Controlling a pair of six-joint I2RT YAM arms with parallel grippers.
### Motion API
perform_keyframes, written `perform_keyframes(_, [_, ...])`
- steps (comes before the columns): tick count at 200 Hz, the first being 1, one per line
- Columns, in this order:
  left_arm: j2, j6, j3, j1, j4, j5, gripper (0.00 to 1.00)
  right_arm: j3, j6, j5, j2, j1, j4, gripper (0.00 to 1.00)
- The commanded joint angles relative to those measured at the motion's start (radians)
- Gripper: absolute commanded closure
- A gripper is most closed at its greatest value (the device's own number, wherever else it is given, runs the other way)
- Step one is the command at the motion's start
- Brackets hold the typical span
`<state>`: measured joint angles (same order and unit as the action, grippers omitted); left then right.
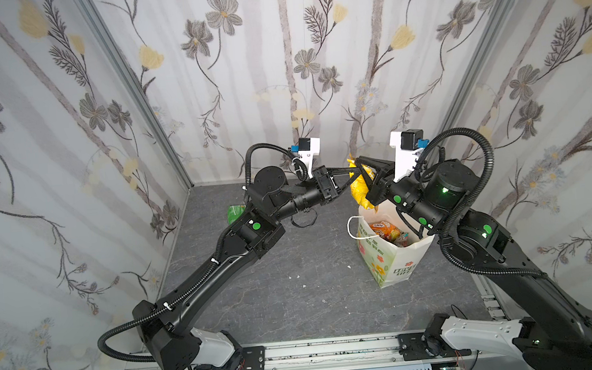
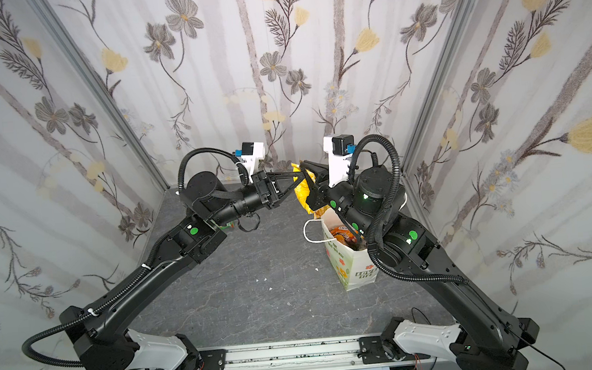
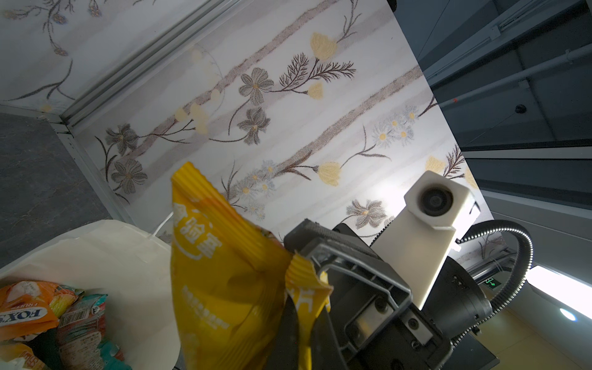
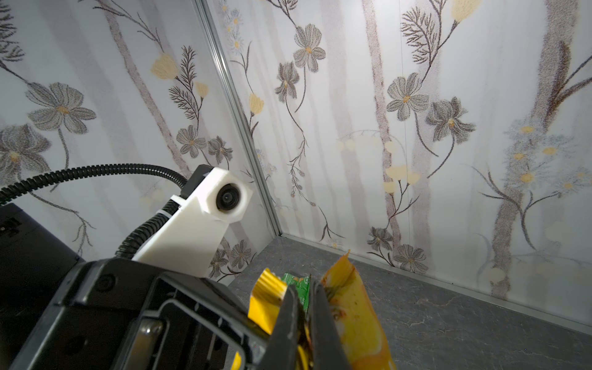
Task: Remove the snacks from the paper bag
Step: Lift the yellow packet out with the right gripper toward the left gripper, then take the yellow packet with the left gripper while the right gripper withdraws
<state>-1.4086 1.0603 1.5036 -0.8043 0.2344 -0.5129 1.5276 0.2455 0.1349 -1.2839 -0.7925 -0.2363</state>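
A yellow snack packet (image 1: 357, 190) (image 2: 301, 192) hangs in the air just above and behind the paper bag (image 1: 391, 263) (image 2: 349, 266). My left gripper (image 1: 355, 174) (image 3: 302, 309) reaches in from the left and is shut on the packet's crimped edge (image 3: 224, 282). My right gripper (image 1: 362, 164) (image 4: 304, 298) is shut on the same packet (image 4: 355, 307) from the right. The upright white bag stands open with several more snacks (image 1: 386, 231) (image 3: 28, 312) inside. A green snack packet (image 1: 235, 212) (image 4: 296, 282) lies on the table at the back left.
The grey table (image 1: 295, 283) is boxed in by flower-papered walls on three sides. The bag's white cord handle (image 1: 353, 228) hangs out to its left. A metal rail (image 1: 318, 354) with both arm bases runs along the front edge. Small white crumbs (image 1: 296, 276) dot the middle.
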Motion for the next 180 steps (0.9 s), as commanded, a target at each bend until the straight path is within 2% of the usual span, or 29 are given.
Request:
perform_keyframes(1, [0.015,-0.042,-0.006,-0.001,0.036,0.005,1.00,-0.010,0.021,-0.053,0.008,-0.004,0.008,0.95])
perform_keyframes(20, [0.027,-0.062,-0.011,0.001,0.033,0.014,1.00,-0.018,0.029,-0.051,0.021,-0.004,0.014,0.85])
perform_keyframes(38, [0.047,-0.090,-0.016,0.002,0.019,0.030,1.00,-0.015,0.040,-0.046,0.036,-0.004,0.016,0.81])
perform_keyframes(55, [0.066,-0.124,-0.017,0.000,-0.003,0.044,1.00,-0.004,0.052,-0.040,0.049,-0.004,0.018,0.73])
perform_keyframes(76, [0.099,-0.179,-0.018,0.006,-0.035,0.070,1.00,0.011,0.064,-0.044,0.072,-0.004,0.029,0.69])
perform_keyframes(95, [0.143,-0.265,-0.029,0.014,-0.069,0.117,1.00,0.003,0.082,-0.043,0.107,-0.004,0.061,0.48])
perform_keyframes(108, [0.187,-0.356,-0.043,0.030,-0.096,0.165,1.00,-0.013,0.090,-0.033,0.137,-0.004,0.089,0.26])
perform_keyframes(127, [0.250,-0.520,-0.093,0.068,-0.128,0.282,1.00,-0.065,0.101,-0.015,0.185,-0.004,0.140,0.01])
perform_keyframes(154, [0.316,-0.676,-0.201,0.177,-0.062,0.411,1.00,-0.157,0.094,-0.011,0.251,-0.002,0.213,0.00])
perform_keyframes(180, [0.334,-0.755,-0.312,0.300,0.049,0.450,1.00,-0.214,0.092,0.029,0.286,-0.002,0.207,0.01])
